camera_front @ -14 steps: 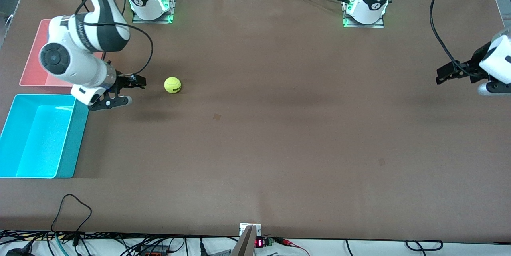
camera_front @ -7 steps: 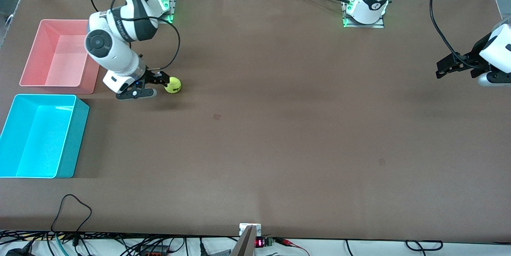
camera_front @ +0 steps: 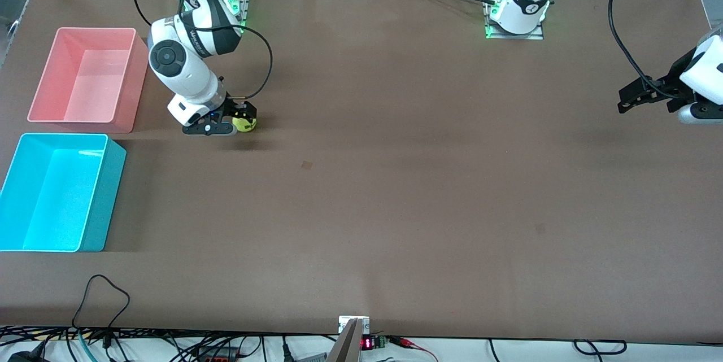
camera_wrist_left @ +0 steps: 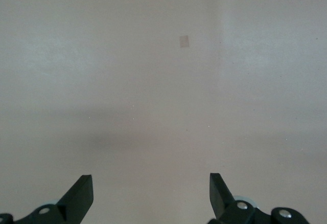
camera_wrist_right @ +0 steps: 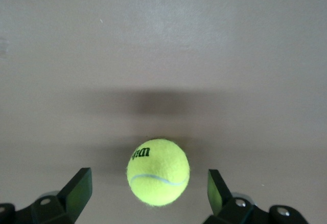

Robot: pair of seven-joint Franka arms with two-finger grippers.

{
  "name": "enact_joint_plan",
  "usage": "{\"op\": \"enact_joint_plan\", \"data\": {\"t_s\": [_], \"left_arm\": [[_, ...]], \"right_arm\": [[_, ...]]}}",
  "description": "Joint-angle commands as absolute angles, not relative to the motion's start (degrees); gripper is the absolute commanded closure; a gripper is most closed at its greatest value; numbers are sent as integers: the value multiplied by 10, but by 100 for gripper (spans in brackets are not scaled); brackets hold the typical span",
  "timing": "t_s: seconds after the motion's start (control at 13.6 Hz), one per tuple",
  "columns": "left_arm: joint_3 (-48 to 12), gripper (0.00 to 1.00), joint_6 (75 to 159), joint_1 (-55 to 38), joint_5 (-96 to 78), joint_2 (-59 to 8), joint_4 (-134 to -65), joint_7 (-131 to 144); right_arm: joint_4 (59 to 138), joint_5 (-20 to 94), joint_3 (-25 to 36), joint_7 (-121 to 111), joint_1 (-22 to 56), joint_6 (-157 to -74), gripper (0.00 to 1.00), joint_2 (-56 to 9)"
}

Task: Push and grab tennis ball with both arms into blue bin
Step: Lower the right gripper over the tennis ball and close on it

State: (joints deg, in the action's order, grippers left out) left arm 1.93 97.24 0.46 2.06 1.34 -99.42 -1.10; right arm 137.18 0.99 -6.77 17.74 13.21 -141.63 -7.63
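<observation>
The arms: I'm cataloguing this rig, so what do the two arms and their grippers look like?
Both are white jointed arms with black collars and loose black cables, on bases lit green. The right gripper and left gripper are black, each with two flat wedge-shaped fingers; the right arm's elbow carries a round dark cap.

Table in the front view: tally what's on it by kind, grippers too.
Tennis ball: 1
Bins: 2, the blue bin and the pink bin
Grippers: 2, right gripper and left gripper, both open
Total: 5
</observation>
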Motion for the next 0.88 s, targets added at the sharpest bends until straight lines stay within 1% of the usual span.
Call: {"op": "enact_joint_plan", "data": {"t_s": [0.0, 0.15, 0.81], "left_arm": [[23, 0, 971, 3, 12, 8, -983, -23], [23, 0, 972, 3, 11, 8, -983, -23], [22, 0, 964, 0, 11, 9, -980, -24]], "right_arm": [[1390, 14, -68, 185, 138, -1455, 0, -92], [1394, 14, -68, 185, 148, -1466, 0, -101], [1394, 3, -67, 145, 148, -1464, 0, -118]]}}
